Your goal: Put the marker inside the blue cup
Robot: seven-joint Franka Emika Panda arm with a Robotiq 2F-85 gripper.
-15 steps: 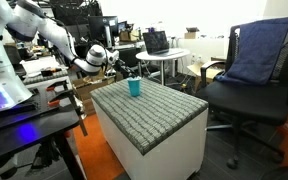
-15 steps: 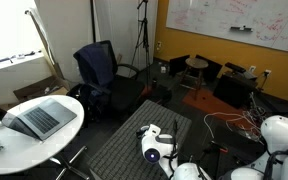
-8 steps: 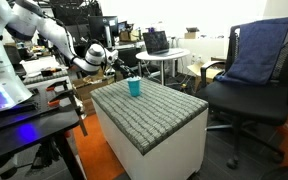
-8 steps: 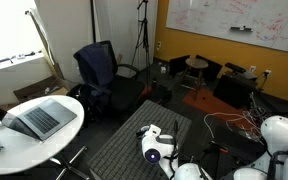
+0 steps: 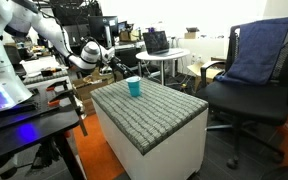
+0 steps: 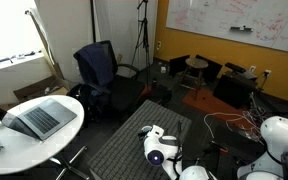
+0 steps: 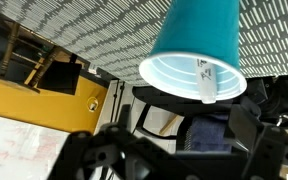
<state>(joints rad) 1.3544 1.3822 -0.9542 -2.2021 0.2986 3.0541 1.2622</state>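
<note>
The small teal-blue cup (image 5: pixel 134 88) stands upright near the far edge of the grey padded block (image 5: pixel 156 112). The wrist view is upside down and looks into the cup (image 7: pixel 194 45). A white marker (image 7: pixel 206 80) leans inside the cup and pokes past its pale rim. My gripper (image 5: pixel 117 63) is beside the cup, apart from it and a little higher. In the wrist view its dark fingers (image 7: pixel 174 140) are spread wide with nothing between them. In an exterior view my wrist (image 6: pixel 156 150) is over the block and the cup is hidden.
A black office chair with a blue cloth (image 5: pixel 259 55) stands beside the block. A round white table with a laptop (image 6: pixel 39 118) stands further off. A dark bench (image 5: pixel 24 125) and cables flank the robot base. A yellow wall (image 7: pixel 44 95) lies past the block's edge.
My gripper has drawn back a little from the cup, away along the block's far edge. The cup and marker have not moved.
</note>
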